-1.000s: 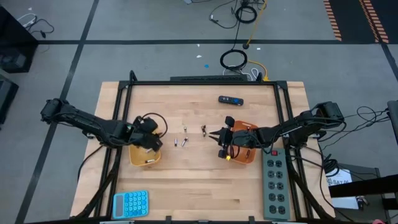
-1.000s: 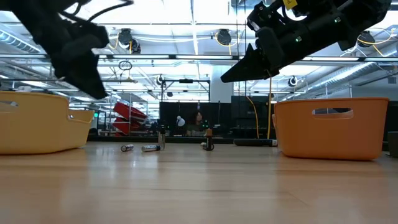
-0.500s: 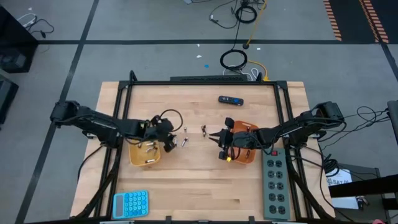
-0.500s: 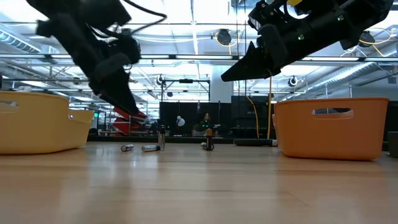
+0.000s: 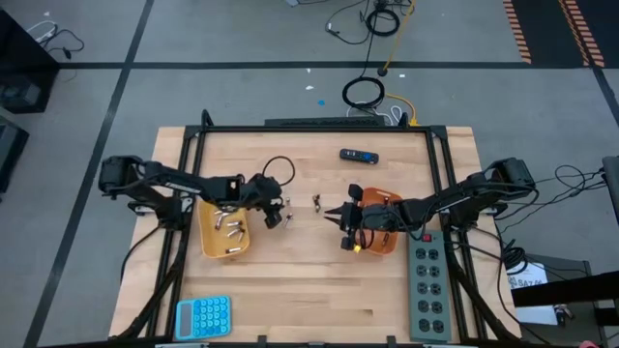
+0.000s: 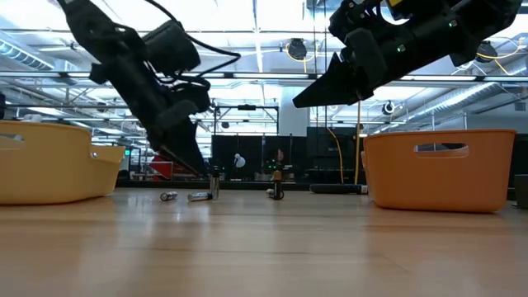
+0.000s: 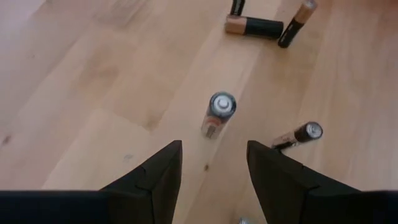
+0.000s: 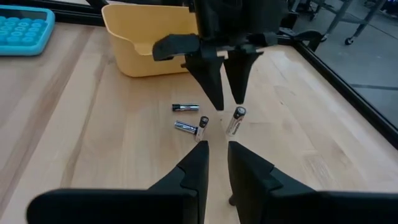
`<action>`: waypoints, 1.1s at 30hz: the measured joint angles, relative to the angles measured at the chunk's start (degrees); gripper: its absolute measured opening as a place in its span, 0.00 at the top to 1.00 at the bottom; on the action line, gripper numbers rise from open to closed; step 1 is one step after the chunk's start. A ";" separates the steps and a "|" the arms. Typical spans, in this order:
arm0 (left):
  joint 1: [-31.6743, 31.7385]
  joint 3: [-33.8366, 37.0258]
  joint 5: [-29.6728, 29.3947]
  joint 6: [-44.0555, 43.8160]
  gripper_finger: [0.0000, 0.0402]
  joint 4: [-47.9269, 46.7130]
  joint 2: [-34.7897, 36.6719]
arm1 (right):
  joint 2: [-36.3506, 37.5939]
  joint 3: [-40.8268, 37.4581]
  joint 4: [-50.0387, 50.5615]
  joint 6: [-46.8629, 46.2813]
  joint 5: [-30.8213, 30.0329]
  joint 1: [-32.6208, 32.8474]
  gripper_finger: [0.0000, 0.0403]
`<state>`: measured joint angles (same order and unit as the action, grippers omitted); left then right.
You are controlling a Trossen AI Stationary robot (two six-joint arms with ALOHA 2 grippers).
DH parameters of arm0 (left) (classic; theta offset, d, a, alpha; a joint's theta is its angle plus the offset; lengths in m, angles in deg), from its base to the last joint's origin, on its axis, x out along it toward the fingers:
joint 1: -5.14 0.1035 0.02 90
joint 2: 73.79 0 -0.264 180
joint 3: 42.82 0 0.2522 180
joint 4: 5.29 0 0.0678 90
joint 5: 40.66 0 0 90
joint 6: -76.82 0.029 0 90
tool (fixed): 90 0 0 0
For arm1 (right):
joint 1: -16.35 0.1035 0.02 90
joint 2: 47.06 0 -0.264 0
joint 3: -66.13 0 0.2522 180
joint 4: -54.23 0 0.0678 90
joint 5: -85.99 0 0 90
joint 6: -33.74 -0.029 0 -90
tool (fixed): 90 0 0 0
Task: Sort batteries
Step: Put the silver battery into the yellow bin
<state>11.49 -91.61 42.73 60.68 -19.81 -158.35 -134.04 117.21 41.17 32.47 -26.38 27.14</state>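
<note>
Pale wooden boards are carrying the whole job, with a cable-strewn grey floor lying beyond the table's far edge. On the left, a yellow tray is already holding several batteries, at least three showing in the high view, though the exact count is hard to tell. On the right, an orange tray is sitting mostly under the right arm, a battery or two visible inside.

Between the trays, the loose batteries are waiting on the table. In the right wrist view four are showing in the cluster near the yellow tray: one standing upright, one leaning or upright beside it, and two lying flat. A further small group is lying apart, nearer the table's middle.

The left gripper is hanging just above the upright cell, its fingers spread apart and holding nothing; the cell is lined up with the gap between them. The step in hand looks like a pick-up of that upright battery. The next move probably calls for lowering straight down around it without knocking it over, closing gently, then carrying it to the proper tray.

The right gripper is waiting over the near-left edge of the orange tray, fingers set narrowly apart and empty.

Other things are sitting around: one black-and-blue device at the far side, one blue calculator at the near left, one power strip at the right.
</note>
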 joint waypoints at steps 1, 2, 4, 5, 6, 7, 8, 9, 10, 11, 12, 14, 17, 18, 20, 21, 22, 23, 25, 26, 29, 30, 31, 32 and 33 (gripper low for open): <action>0.43 -0.02 0.70 0.30 0.53 0.98 -0.71 | 0.00 0.00 0.00 -0.11 0.00 0.00 0.87; 0.80 0.00 1.19 0.64 0.53 1.96 -1.38 | 0.00 0.00 0.00 -0.20 0.00 0.00 0.87; 1.42 0.00 1.90 1.60 0.53 3.52 -2.85 | 0.00 0.00 0.02 -0.51 0.00 0.00 0.87; 1.70 -0.01 1.94 1.97 0.53 4.23 -3.56 | 0.00 0.00 0.02 -0.72 0.00 0.05 0.87; 1.97 0.00 2.04 2.34 0.53 5.01 -4.25 | 0.00 0.00 0.04 -0.89 0.00 0.11 0.87; 2.22 0.00 2.31 3.04 0.53 5.92 -4.94 | 0.00 0.00 0.04 -1.04 0.00 0.22 0.87; 2.42 0.00 2.97 3.45 0.53 6.97 -5.59 | 0.00 0.00 0.04 -1.06 0.00 0.26 0.87; 2.57 0.00 3.35 3.77 0.53 8.02 -6.23 | 0.00 0.00 0.04 -1.14 0.00 0.37 0.87; 2.66 0.00 3.41 4.37 0.53 9.19 -6.81 | 0.00 0.00 0.06 -1.32 -0.01 0.47 0.87; 2.67 0.00 3.41 4.74 0.53 10.21 -7.32 | 0.00 0.00 0.07 -1.48 0.00 0.56 0.87; 2.68 0.00 3.42 5.01 0.53 11.01 -7.87 | 0.00 0.00 0.07 -1.57 0.00 0.61 0.87; 2.78 0.00 3.46 5.52 0.53 12.45 -8.77 | 0.00 0.00 0.10 -2.11 0.00 0.61 0.87; 2.78 0.00 3.42 6.40 0.58 13.84 -9.97 | 0.00 0.00 0.36 -2.59 0.00 0.60 0.87; 2.78 0.00 3.40 7.04 0.63 13.97 -10.26 | 0.00 0.00 0.50 -2.60 0.00 0.60 0.87; 2.55 0.00 2.31 8.88 0.78 14.04 -10.51 | 0.00 0.00 0.73 -2.70 0.00 0.61 0.87; 2.27 0.00 1.35 9.59 0.86 14.13 -10.51 | 0.00 0.00 0.94 -2.83 -0.02 0.59 0.87; 1.92 0.00 0.16 10.45 0.88 14.43 -10.51 | -0.02 0.00 1.09 -2.95 0.00 0.59 0.87; 1.40 0.00 -1.12 11.16 0.88 14.97 -10.37 | -0.02 0.00 1.28 -3.05 0.00 0.59 0.87; 0.40 0.02 -2.86 12.35 0.88 16.13 -9.54 | -0.02 0.00 1.57 -3.24 -0.04 0.59 0.87; 0.09 0.02 -3.03 12.50 0.88 16.20 -8.67 | -0.02 0.00 1.75 -3.33 -0.04 0.59 0.87; -1.22 0.02 -4.00 11.90 0.88 14.57 -4.64 | -0.02 0.00 1.88 -3.40 -0.08 0.59 0.87; -2.00 0.04 -5.05 11.25 0.88 13.55 -2.72 | -0.02 0.00 1.88 -3.19 -0.20 0.59 0.87; -2.91 0.04 -5.86 10.89 0.88 12.39 -0.38 | -0.02 0.00 1.86 -2.82 -0.30 0.59 0.87; -3.90 0.04 -6.86 10.54 0.88 10.78 2.13 | -0.02 0.00 1.88 -2.52 -0.49 0.58 0.87; -5.05 0.02 -8.08 10.25 0.88 9.12 4.78 | -0.02 0.00 1.83 -2.05 -0.62 0.42 0.87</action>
<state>6.45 -91.58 34.65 70.93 -10.69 -153.57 -134.07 117.21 43.00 30.42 -27.00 27.55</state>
